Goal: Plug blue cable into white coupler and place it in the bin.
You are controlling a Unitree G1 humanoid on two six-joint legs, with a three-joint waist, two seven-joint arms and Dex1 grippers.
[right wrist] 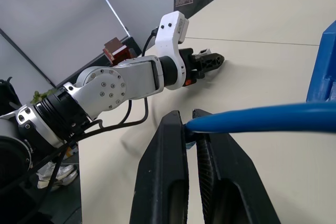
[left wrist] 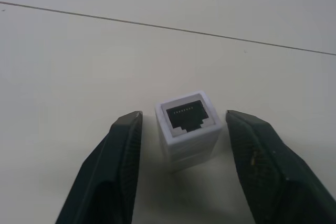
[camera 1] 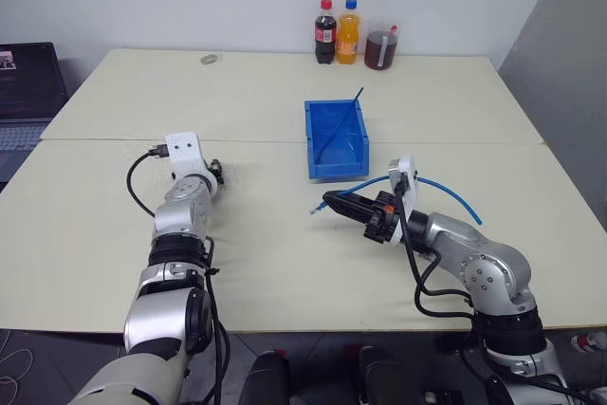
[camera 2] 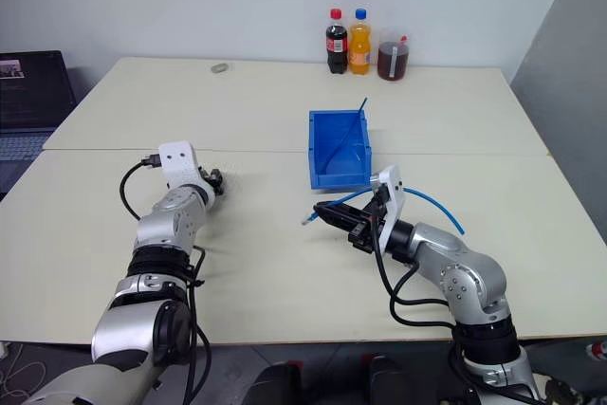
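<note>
On the left, the left hand (left wrist: 184, 145) sat low on the counter (camera 1: 95, 225) with its fingers (left wrist: 113, 171) parted either side of the white coupler (left wrist: 187, 124), not yet touching it (socket facing up, seemingly readied for pinching). Right of centre, the right hand (camera 1: 334, 204) was clenched on the blue cable (camera 1: 446, 192), plug end aimed leftward. Just beyond stood the bin (camera 1: 335, 139), a darker cable (camera 1: 343, 120) inside; bottles (camera 1: 337, 33) stood far back, obstructing nothing.

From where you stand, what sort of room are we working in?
Probably an office or lab workspace: two pale tables pushed together against a plain white wall, a laptop at the left edge, and soda bottles beside a jug of dark drink at the back.
</note>
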